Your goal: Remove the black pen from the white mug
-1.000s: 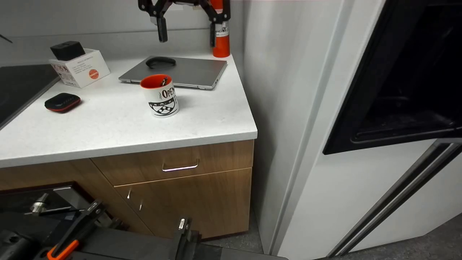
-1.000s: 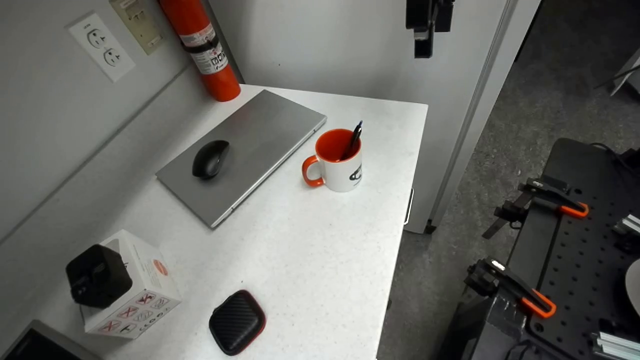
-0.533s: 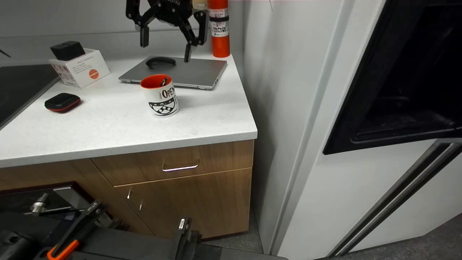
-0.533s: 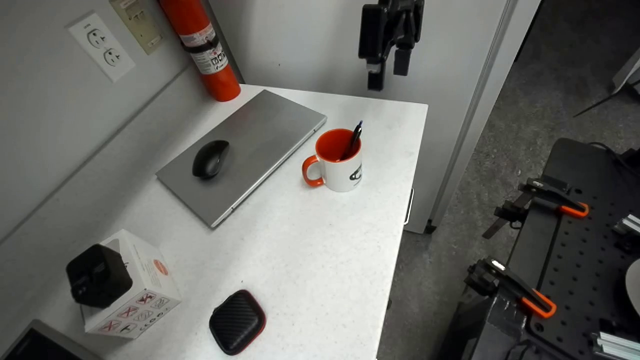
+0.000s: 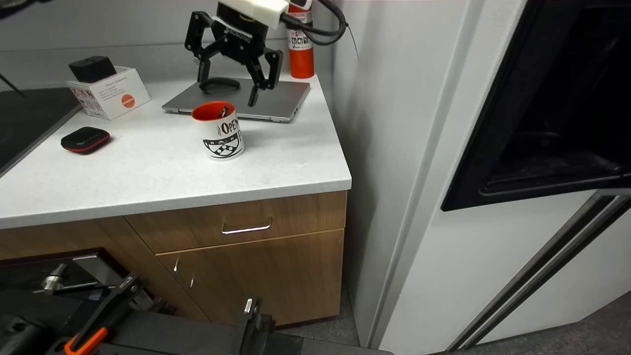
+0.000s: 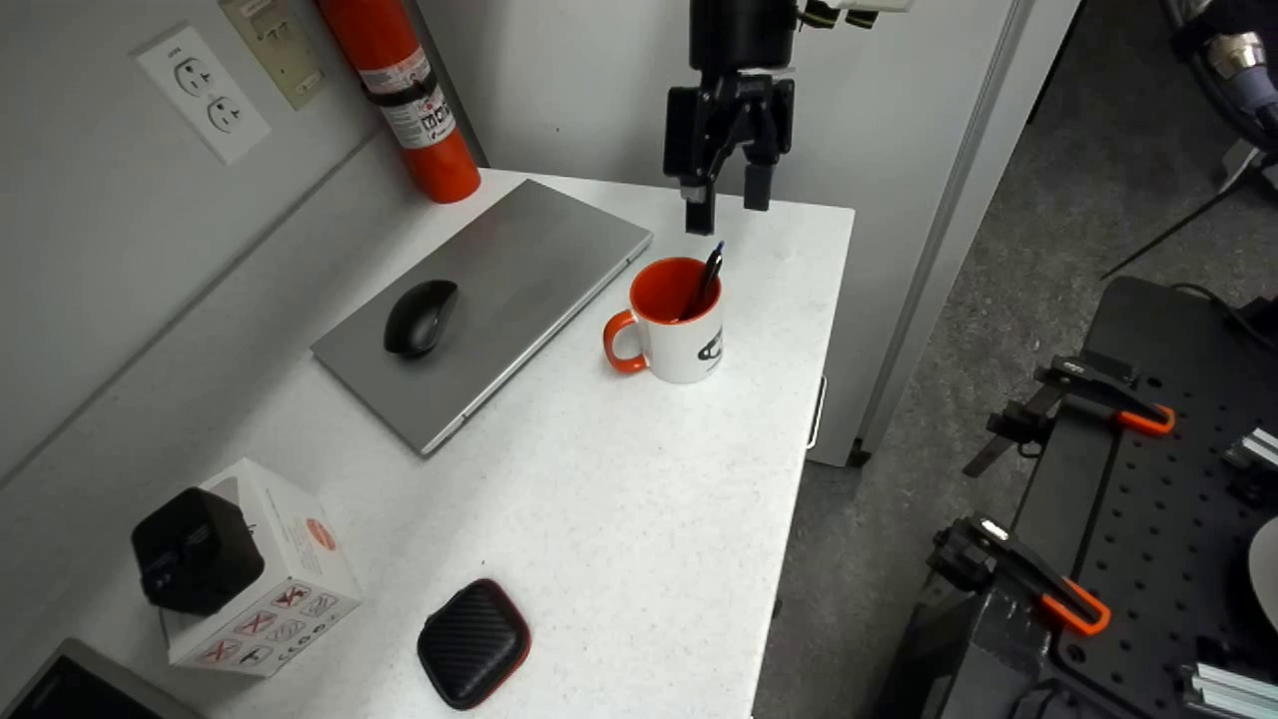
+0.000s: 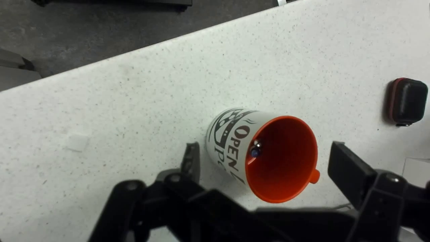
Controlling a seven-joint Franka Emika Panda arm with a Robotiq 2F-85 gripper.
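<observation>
The white mug (image 5: 217, 138) stands upright on the white counter, with black print, an orange inside and an orange handle; it also shows in an exterior view (image 6: 681, 350) and the wrist view (image 7: 223, 143). The black pen (image 6: 709, 275) leans inside it against the rim, its top sticking out; in the wrist view only its bluish tip (image 7: 256, 152) shows, near the printed side. The pen's lower part is hidden in the mug. My gripper (image 5: 227, 92) is open and empty, above and behind the mug. In the wrist view the mug appears between the spread fingers (image 7: 263, 149), apart from both.
A grey laptop (image 6: 499, 290) with a black mouse (image 6: 419, 318) on it lies beside the mug. A fire extinguisher (image 5: 301, 59) stands at the wall. A white box (image 5: 121, 93) with a black block, and a black case (image 5: 86, 139), stand farther along the counter. A tall grey panel (image 5: 389, 98) flanks the counter.
My gripper has come down and moved toward the mug, its open fingers now lower and nearer the pen. The mug and pen have not moved.
</observation>
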